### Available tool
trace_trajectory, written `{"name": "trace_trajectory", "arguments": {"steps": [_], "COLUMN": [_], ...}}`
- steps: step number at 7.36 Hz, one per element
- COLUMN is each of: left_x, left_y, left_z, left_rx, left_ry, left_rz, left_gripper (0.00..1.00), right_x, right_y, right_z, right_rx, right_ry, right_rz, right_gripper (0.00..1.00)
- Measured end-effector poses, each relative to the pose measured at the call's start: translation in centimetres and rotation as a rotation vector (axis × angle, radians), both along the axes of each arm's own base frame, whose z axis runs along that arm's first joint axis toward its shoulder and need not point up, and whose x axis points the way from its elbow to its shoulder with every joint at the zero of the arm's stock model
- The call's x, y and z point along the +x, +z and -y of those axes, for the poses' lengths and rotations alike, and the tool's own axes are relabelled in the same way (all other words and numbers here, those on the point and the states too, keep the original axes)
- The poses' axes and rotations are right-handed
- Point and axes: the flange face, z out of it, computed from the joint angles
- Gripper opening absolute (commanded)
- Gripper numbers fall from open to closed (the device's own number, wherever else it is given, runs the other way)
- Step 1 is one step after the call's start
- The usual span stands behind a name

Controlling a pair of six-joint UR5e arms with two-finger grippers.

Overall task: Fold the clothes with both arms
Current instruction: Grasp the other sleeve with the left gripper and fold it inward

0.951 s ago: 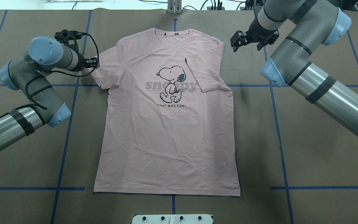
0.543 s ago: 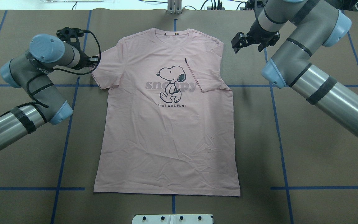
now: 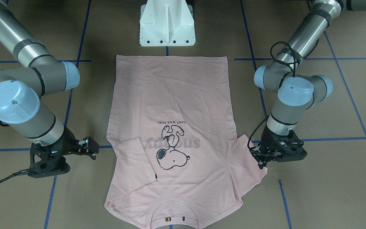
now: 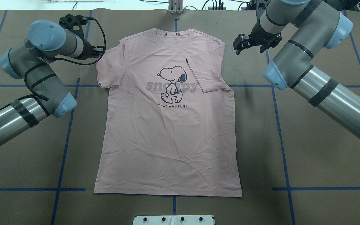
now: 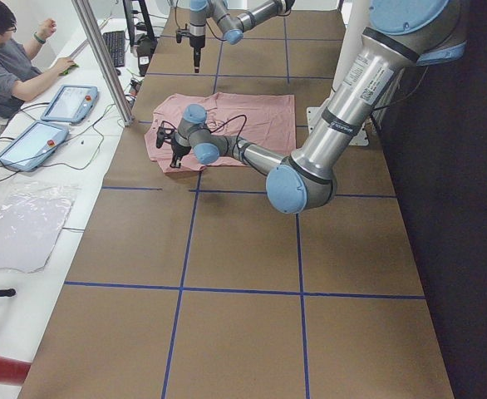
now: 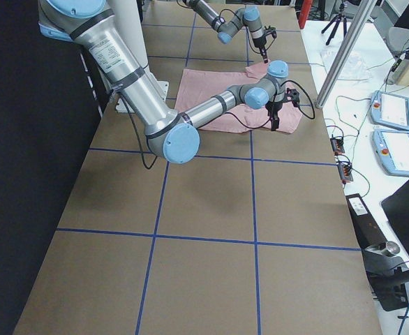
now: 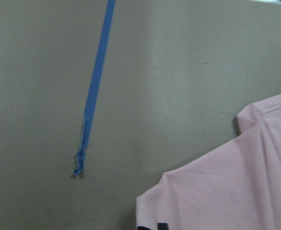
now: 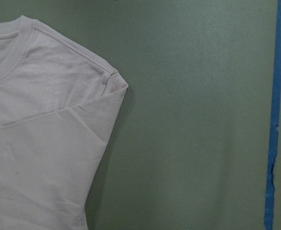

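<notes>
The pale pink Snoopy T-shirt (image 4: pixel 167 140) lies flat, print up, collar at the far side. The sleeve on my right side (image 4: pixel 211 78) is folded in over the chest, its dark tag (image 4: pixel 187 60) showing. My left gripper (image 4: pixel 100 51) is shut on the outer edge of the other sleeve (image 4: pixel 108 68), low over the table; it also shows in the front-facing view (image 3: pixel 260 160). The left wrist view shows that sleeve (image 7: pixel 236 182). My right gripper (image 4: pixel 238 44) is open and empty, beside the shirt's shoulder (image 8: pixel 107 81) without touching it.
The white base pedestal (image 3: pixel 167 25) stands just past the shirt's hem. Blue tape lines (image 4: pixel 280 131) cross the brown table cover. An operator (image 5: pixel 11 58) sits with tablets (image 5: pixel 69 101) beyond the far table edge.
My left gripper has moved toward the far edge and a little inward, and the sleeve's outer edge has drawn in with it. My right gripper has barely shifted.
</notes>
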Motion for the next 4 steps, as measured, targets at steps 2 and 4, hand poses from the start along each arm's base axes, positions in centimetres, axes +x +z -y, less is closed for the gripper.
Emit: {"name": "trace_trajectory", "arguments": {"steps": [2,4], "left_x": [2.9,7.6], "left_y": [-6.3,-10.3], "left_z": [0.6,1.8], "left_rx": [-0.05,-0.082], "left_ry": [-0.042,-0.07], "left_rz": [-0.067,-0.073], "left_gripper": [0.0,0.0], "right_x": [0.2,0.6], "right_y": [-0.1,-0.2], "right_z": [0.0,-0.2], "right_rx": [0.001,0.001], "right_ry": [-0.001,-0.003], "right_rz": [0.006,0.015], "right_gripper": [1.0,1.0]}}
